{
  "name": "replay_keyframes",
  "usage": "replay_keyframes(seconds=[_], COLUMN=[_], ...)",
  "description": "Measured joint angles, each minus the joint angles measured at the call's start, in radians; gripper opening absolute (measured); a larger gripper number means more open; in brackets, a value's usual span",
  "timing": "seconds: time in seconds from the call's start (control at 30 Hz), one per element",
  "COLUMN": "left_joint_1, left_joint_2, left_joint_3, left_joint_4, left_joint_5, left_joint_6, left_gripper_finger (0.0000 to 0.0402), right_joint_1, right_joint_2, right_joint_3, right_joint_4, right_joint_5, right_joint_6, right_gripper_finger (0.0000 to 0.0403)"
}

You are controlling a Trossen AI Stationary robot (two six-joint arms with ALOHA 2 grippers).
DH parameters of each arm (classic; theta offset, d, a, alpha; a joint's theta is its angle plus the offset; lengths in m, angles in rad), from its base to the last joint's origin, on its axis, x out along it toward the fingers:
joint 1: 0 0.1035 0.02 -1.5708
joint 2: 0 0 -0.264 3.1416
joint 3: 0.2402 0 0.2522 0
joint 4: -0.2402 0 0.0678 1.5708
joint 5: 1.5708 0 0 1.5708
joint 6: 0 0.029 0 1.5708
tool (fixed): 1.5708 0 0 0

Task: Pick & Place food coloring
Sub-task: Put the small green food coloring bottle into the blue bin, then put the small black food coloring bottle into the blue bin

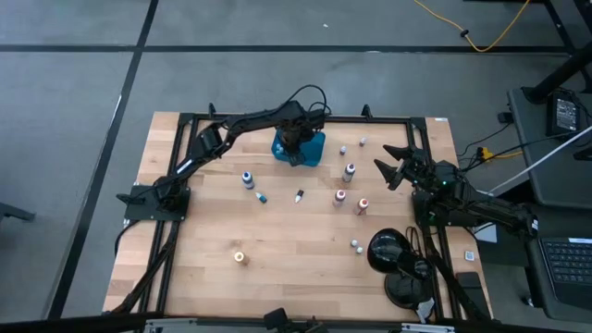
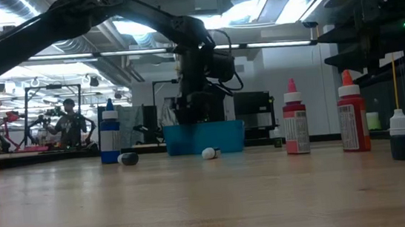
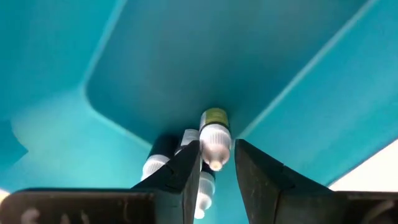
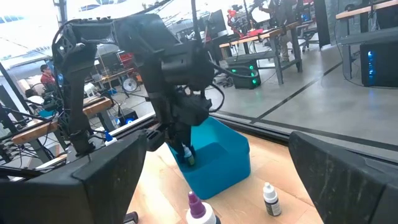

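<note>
From above, the left hand (image 1: pixel 294 151) reaches into the teal tray (image 1: pixel 315 148) on the worktop (image 1: pixel 296 250); the right hand (image 1: pixel 393 166) waits spread wide. The left wrist view shows its fingers (image 3: pixel 186 171) slightly parted around a white-capped bottle (image 3: pixel 214 138), which lies beside others in the tray.

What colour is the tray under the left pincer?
Teal-blue; the tray shows best in the left wrist view, beneath the left pincer.

A: What is seen on the wooden surface (image 1: pixel 296 245) apart from the work itself?

B: A teal tray (image 1: pixel 313 148) is set toward the far edge, near the middle. A black lamp-like object (image 1: pixel 387 251) is placed at the near right corner.

A: And beyond?

B: A person (image 2: pixel 69 120) is seen far off in the room.
</note>
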Motion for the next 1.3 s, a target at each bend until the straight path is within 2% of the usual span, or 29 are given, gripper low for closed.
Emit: replay_keyframes(seconds=[0.3,0.53,0.73,0.9,1.07,1.3], left_joint_1=[0.000,0.000,0.004,0.001,-0.050,-0.167], left_joint_2=[-0.008,-0.014,-0.073,-0.169,-0.306,-0.549], left_joint_3=[0.001,0.018,0.051,0.049,-0.045,-0.323], left_joint_4=[-0.006,-0.021,-0.019,-0.030,0.004,0.167], left_joint_5=[-0.021,-0.037,-0.036,-0.039,-0.037,-0.063], left_joint_6=[-0.005,-0.003,0.012,-0.009,-0.040,-0.112], left_gripper_finger=[0.0113,0.0148,0.0189,0.0207,0.0205,0.0201], right_joint_1=[0.000,0.000,0.000,0.000,0.000,0.000], right_joint_2=[0.000,0.000,0.000,0.000,0.000,0.000], right_joint_3=[0.000,0.000,0.000,0.000,0.000,0.000], right_joint_4=[0.000,0.000,0.000,0.000,0.000,0.000], right_joint_5=[0.000,0.000,0.000,0.000,0.000,0.000], right_joint_6=[0.000,0.000,0.000,0.000,0.000,0.000], right_gripper_finger=[0.0392,0.0392,0.0392,0.0392,0.0392,0.0392])
